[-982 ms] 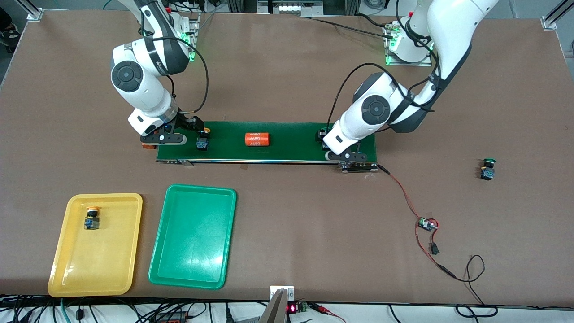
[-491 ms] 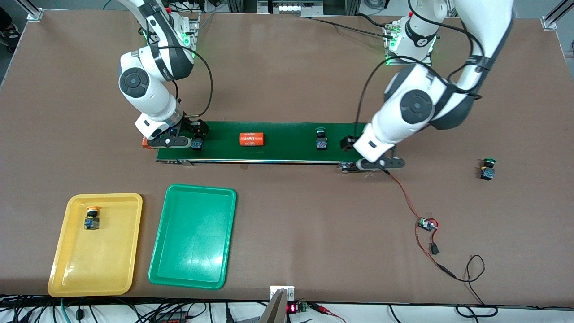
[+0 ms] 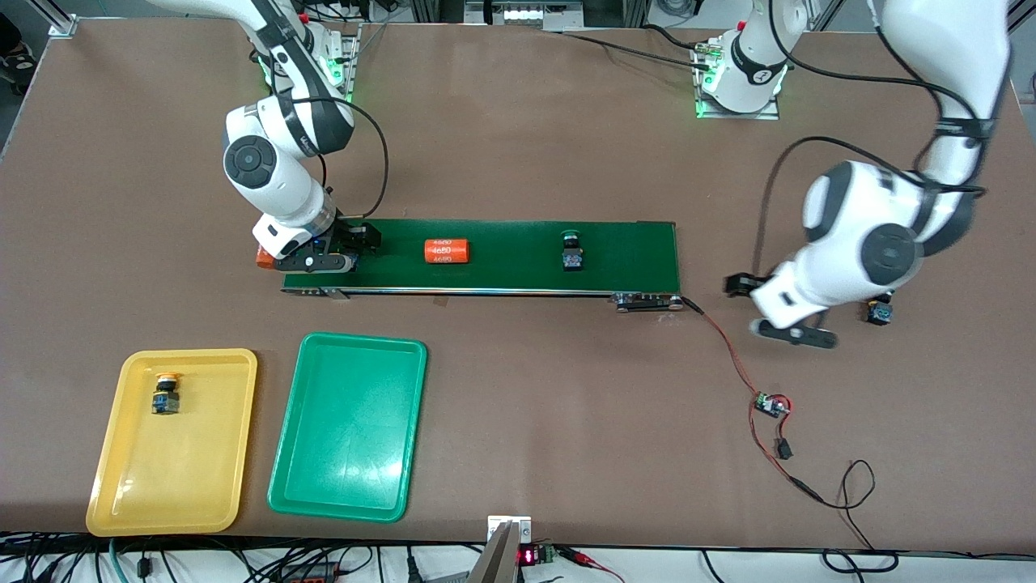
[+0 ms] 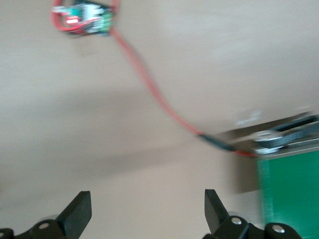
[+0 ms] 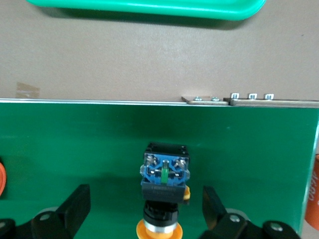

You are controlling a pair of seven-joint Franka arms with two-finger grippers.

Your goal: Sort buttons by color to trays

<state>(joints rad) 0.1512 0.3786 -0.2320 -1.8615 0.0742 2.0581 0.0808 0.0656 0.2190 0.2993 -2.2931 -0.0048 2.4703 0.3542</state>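
Note:
A yellow button (image 5: pixel 163 199) lies on its side on the dark-green belt (image 3: pixel 623 251), at the right arm's end. My right gripper (image 3: pixel 324 261) is open and low over it, with one finger on each side (image 5: pixel 145 194). A green button (image 3: pixel 572 251) lies on the belt. Another green button (image 3: pixel 881 312) is on the bare table, partly hidden by my left arm. My left gripper (image 3: pixel 789 330) is open and empty above the table beside it (image 4: pixel 146 205). A second yellow button (image 3: pixel 166 394) lies in the yellow tray (image 3: pixel 202 486). The green tray (image 3: pixel 348 486) holds nothing.
An orange cylinder (image 3: pixel 447 251) lies on the belt, and another orange piece (image 3: pixel 263 257) sits off the belt's end by my right gripper. A red wire (image 3: pixel 732 360) runs from the belt to a small circuit board (image 3: pixel 770 404), which also shows in the left wrist view (image 4: pixel 84 17).
My left arm has swung from the belt's end to the table near the loose green button. The belt's green button and orange cylinder have moved toward the right arm's end. My right gripper has come down around the yellow button.

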